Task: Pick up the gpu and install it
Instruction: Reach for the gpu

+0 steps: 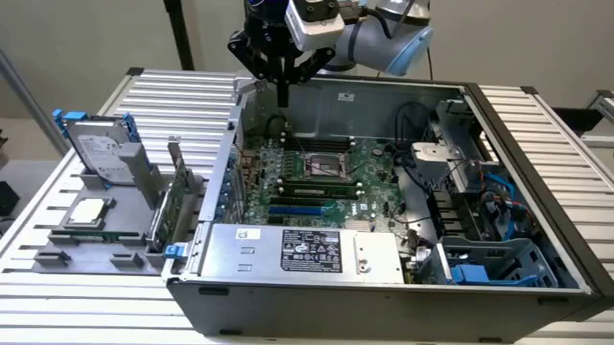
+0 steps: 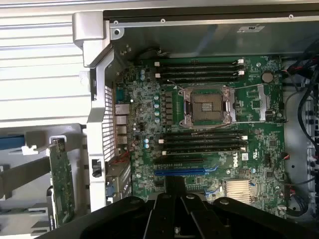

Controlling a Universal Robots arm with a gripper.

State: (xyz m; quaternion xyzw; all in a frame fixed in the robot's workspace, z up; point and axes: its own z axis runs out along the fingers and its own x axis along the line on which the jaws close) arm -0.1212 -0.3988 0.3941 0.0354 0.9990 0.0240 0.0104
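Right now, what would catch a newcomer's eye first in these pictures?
The open computer case sits in the middle, its green motherboard laid bare. The black gripper hangs above the case's far corner, on the exterior view's left. Outside the case, on that side, the graphics card stands on edge in a gray holder beside a hard drive.

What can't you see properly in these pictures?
- Exterior view: the thin green gpu card with a silver bracket stands edge-on in its grey holder, hiding its face.
- Wrist view: the black end effector covers part of the green motherboard.
- Exterior view: print on the dark label of the silver metal box is too small to read.
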